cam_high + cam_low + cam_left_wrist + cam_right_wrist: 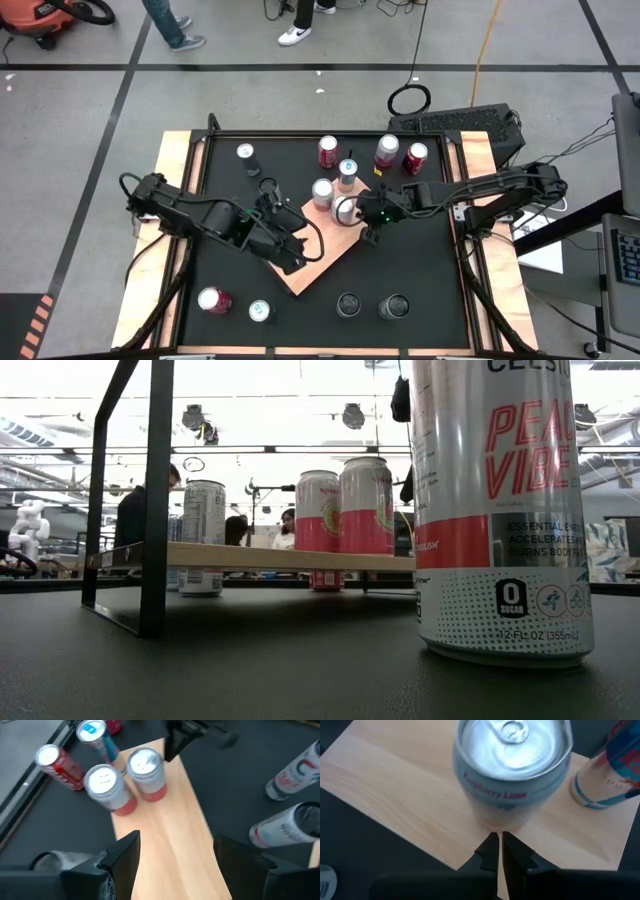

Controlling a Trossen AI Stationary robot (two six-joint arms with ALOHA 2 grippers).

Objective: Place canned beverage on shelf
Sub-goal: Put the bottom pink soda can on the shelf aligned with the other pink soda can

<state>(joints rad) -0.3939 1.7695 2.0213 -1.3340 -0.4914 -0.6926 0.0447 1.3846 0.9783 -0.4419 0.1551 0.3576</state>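
The shelf (318,262) is a light wooden board lying cornerwise mid-table. Two silver-and-pink cans (322,192) (345,210) stand upright on its far end, with a blue-topped can (347,172) at its far corner. My right gripper (499,845) is shut, its tips at the lower side of the Raspberry Lime can (512,775); it reaches in from the table's right (362,213). My left gripper (175,857) hovers open over bare board (170,835) nearer the front, nothing between its fingers (293,260). My right gripper's shut fingertips (492,845) slant down from the table's right at the can's lower side wall (496,822). The can stands upright on the board. Whether the tips touch it, I cannot tell.
Loose cans stand on the black tabletop: several along the far side (247,152) (387,150) (415,157), two at the near left (213,300) (260,311), two dark ones near the front (348,303) (393,305). One can looms close in the low view (500,510). People stand beyond the table.
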